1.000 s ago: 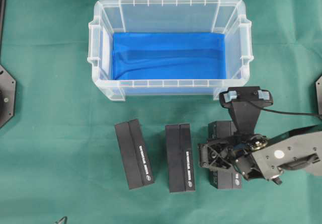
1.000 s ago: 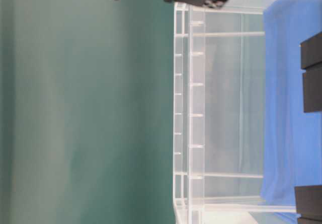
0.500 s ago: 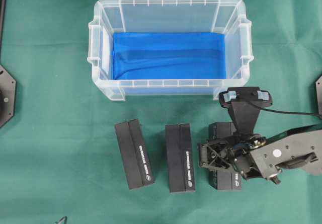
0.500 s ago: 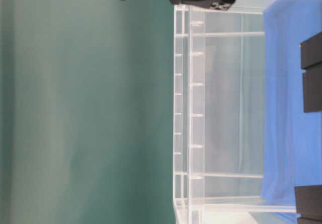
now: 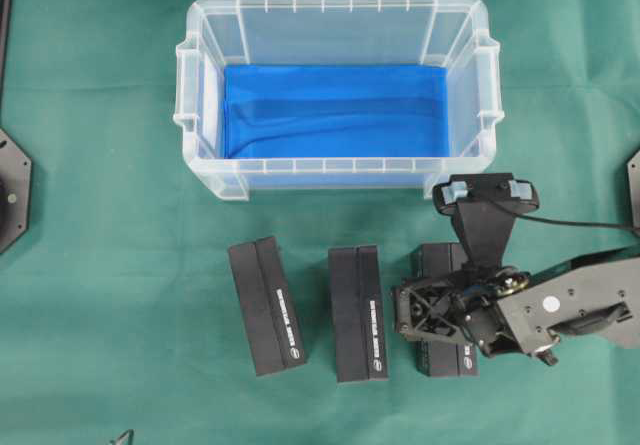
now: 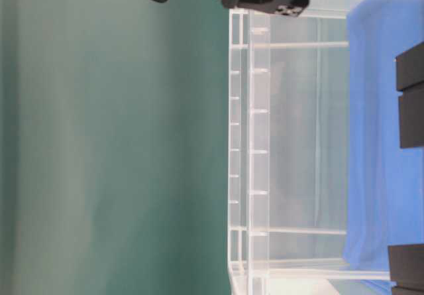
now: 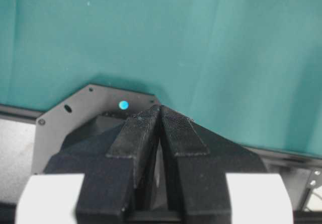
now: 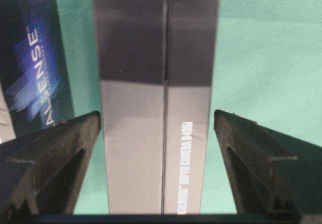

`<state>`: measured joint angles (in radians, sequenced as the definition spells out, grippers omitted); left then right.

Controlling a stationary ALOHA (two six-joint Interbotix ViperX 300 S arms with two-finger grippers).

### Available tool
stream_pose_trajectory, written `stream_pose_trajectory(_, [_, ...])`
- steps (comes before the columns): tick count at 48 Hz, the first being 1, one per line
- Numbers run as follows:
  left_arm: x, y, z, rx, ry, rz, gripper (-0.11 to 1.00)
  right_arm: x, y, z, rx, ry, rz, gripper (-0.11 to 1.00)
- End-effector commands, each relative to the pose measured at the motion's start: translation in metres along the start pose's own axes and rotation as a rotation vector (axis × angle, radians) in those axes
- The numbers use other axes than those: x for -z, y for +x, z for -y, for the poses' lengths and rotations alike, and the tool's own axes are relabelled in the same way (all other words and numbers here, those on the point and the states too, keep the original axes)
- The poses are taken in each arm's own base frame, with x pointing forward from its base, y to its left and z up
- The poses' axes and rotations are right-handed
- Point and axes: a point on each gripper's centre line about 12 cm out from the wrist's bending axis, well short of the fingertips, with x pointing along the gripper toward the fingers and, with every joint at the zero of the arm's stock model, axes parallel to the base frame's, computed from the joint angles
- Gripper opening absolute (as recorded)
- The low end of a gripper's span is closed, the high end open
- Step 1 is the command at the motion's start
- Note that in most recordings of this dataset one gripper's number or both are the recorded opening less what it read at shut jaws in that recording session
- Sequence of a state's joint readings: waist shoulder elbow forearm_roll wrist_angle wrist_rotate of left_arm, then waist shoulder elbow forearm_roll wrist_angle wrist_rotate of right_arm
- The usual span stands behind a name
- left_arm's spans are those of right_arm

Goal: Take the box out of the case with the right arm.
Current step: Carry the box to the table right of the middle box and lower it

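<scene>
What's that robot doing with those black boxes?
The right end effector sits low over the rightmost black box, with its fingers spread open on either side and a gap on the right. Two more black boxes lie beside it on the green cloth. The clear tub holds only its blue sheet. The left end effector is shut, away from everything.

Black box (image 5: 444,310) lies flat on cloth outside clear case (image 5: 336,181).
</scene>
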<state>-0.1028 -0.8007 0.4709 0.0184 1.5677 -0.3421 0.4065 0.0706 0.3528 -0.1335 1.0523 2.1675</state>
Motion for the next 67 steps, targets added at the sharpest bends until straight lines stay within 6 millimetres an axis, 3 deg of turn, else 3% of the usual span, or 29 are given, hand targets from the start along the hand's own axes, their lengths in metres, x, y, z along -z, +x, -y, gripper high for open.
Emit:
stream_pose_trajectory(1, [-0.002,-0.002,0.001,0.001,0.003,0.011,0.0,0.001,-0.011,-0.004,-0.031,0.002,-0.019,0.88])
stream_pose_trajectory(14, [-0.002,-0.001,0.0,0.0,0.003,0.008,0.0,0.002,-0.014,-0.007,-0.038,0.008,-0.022,0.86])
stream_pose_trajectory(20, [-0.002,-0.002,0.0,0.001,0.003,0.011,0.0,0.004,-0.024,-0.012,-0.061,0.009,-0.034,0.86])
stream_pose_trajectory(30, [-0.002,-0.002,0.0,0.001,0.003,0.011,0.0,0.002,-0.061,-0.021,-0.089,0.01,-0.032,0.85])
stream_pose_trajectory(49, [-0.002,-0.002,0.0,0.001,0.003,0.011,0.0,-0.023,-0.148,-0.02,-0.023,-0.035,0.065,0.85])
stream_pose_trajectory(57, [-0.002,-0.002,0.0,0.001,0.003,0.011,0.0,-0.025,-0.163,-0.021,-0.018,-0.038,0.068,0.85])
stream_pose_trajectory(67, [-0.002,-0.002,0.0,0.001,0.003,0.011,0.0,-0.025,-0.163,-0.022,-0.016,-0.04,0.069,0.85])
